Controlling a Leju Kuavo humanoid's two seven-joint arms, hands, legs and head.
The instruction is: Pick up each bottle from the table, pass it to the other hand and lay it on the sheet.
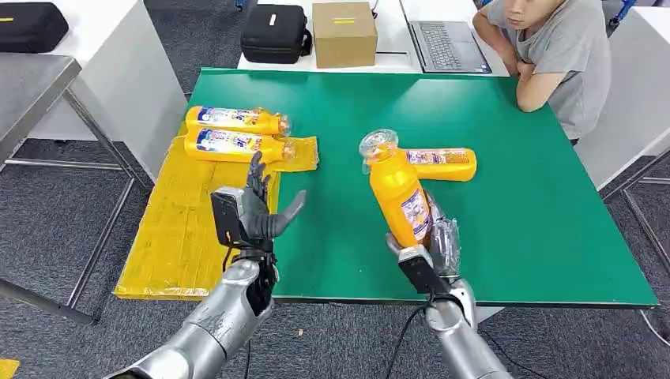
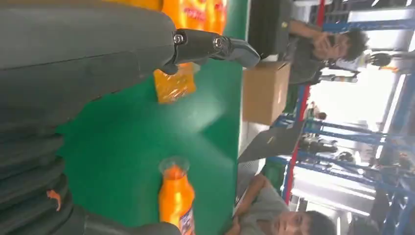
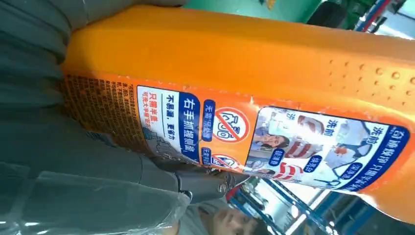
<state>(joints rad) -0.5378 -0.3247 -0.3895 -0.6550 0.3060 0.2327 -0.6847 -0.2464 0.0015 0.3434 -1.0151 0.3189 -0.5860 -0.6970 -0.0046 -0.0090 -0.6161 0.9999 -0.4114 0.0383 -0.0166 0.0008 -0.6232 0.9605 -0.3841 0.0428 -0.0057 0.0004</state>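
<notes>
My right hand [image 1: 433, 241] grips an orange bottle [image 1: 397, 189] by its lower body and holds it upright, tilted slightly left, above the green table [image 1: 506, 221]; its label [image 3: 274, 137] faces the right wrist camera. My left hand [image 1: 254, 207] hovers open over the yellow sheet's right edge, fingers apart, to the left of that bottle [image 2: 176, 200]. Another orange bottle [image 1: 439, 163] lies flat on the table behind the held one. Two orange bottles [image 1: 235, 120] [image 1: 234, 145] lie side by side on the yellow sheet [image 1: 170, 237].
A person [image 1: 557, 55] leans on the table's far right corner. Behind the table stand a cardboard box [image 1: 344, 33], a black bag [image 1: 274, 33] and a laptop [image 1: 446, 35]. A metal table frame [image 1: 31, 95] stands to the left.
</notes>
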